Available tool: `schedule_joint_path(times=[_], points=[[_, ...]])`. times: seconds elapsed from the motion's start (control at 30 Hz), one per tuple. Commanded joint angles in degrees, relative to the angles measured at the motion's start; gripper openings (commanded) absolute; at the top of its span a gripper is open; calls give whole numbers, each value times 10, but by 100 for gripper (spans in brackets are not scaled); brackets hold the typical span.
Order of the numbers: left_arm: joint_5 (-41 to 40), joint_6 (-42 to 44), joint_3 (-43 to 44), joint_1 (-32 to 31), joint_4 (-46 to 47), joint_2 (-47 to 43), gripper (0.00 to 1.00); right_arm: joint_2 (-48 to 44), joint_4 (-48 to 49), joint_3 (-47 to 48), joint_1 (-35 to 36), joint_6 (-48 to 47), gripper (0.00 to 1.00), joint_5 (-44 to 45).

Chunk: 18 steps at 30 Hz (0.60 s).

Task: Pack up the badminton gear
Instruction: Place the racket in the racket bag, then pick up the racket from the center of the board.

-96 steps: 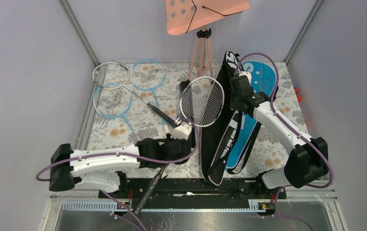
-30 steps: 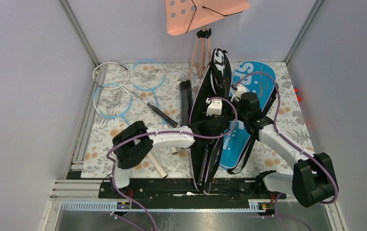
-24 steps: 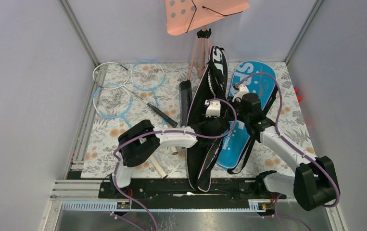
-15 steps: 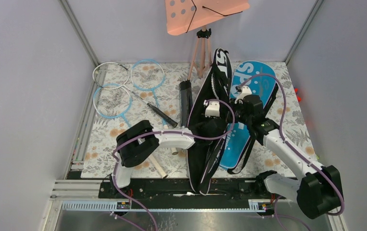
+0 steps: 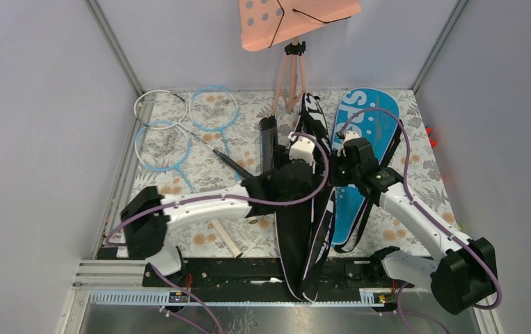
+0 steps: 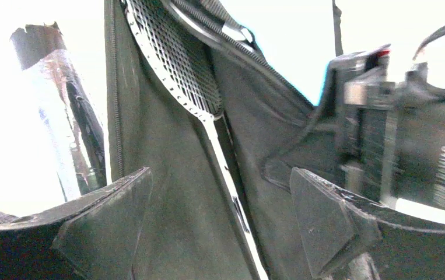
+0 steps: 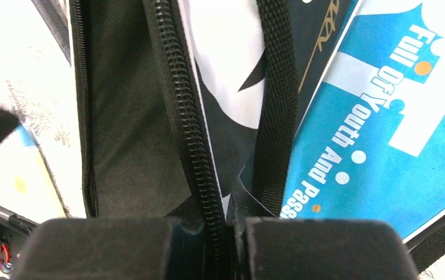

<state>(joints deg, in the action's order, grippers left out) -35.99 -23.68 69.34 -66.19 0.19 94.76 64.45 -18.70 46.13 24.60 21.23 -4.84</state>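
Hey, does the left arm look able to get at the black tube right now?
Probably yes. The left arm has its jaws open and holding nothing, just over the black bag. The black tube lies uncovered right beside that bag, with nothing between it and the jaws.

Long black bag (image 5: 294,243) beside blue bag (image 5: 367,111), black tube (image 5: 268,142) just left, three rackets (image 5: 161,142) at far left

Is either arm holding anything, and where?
The right end effector pinches the black bag by its zipper edge; the left end effector is open, holding nothing.
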Motion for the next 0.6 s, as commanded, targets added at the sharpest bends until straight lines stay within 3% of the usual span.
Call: schedule_joint_path(times=[0.0, 0.13, 0.3, 0.57], points=[[32, -9, -39, -3, -37, -90, 99, 15, 5, 20, 2, -1, 0, 38], [-29, -78, -102, 24, -78, -159, 99, 15, 11, 15, 2, -2, 0, 45], [80, -196, -164, 190, -127, -202, 99, -1, 40, -4, 2, -3, 0, 40], [67, -288, -174, 371, -194, -172, 99, -15, 62, -26, 2, -8, 0, 41]])
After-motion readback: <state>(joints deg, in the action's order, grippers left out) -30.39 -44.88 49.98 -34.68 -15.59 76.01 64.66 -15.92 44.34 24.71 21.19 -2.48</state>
